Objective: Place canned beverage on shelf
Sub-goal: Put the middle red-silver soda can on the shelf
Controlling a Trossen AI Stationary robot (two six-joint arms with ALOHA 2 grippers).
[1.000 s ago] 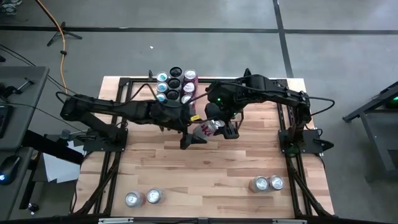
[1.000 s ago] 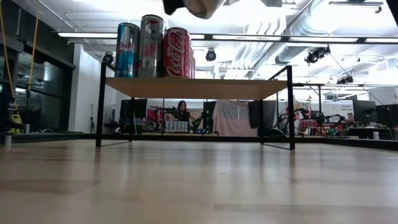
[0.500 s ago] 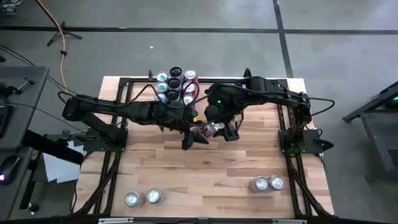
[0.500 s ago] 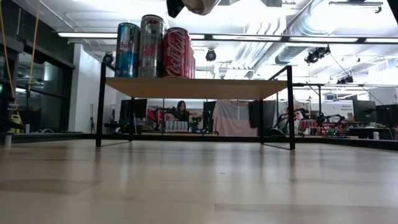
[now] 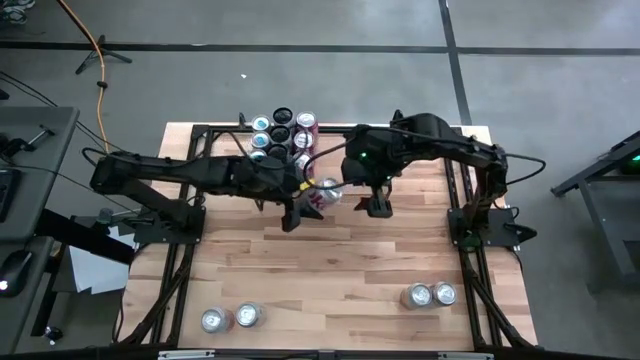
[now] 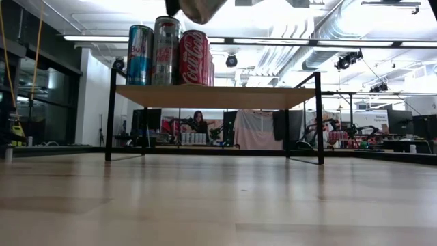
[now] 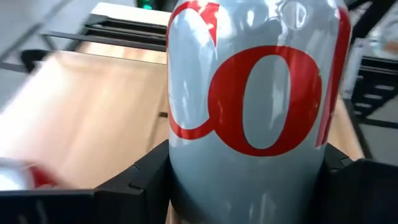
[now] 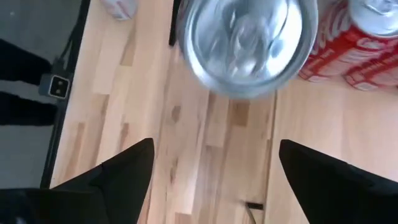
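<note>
- Nearest me, two pairs of cans point(image 5: 230, 318) sit on the table's point(image 5: 330, 270) front edge, one pair per corner point(image 5: 430, 295), all waiting their turn.
- Mid-table, up in the air, the left gripper point(image 5: 300, 207) is pinching the silver can with red lettering point(image 5: 318, 193) across its body.
- From the left wrist view that can point(image 7: 252, 106) fills the frame between the two fingers point(image 7: 134, 180), squeezed on both sides.
- It's not upright: long axis looks tilted, one silver end facing the right gripper point(image 5: 378, 205).
- That one has its jaws spread, just beside the can and not touching it.
- Farthest back, the shelf point(image 5: 330, 135) already has about nine cans point(image 5: 282, 137) bunched at its left end.
- So I'd call it more than halfway done, with this can yet to be stood on the shelf.
</note>
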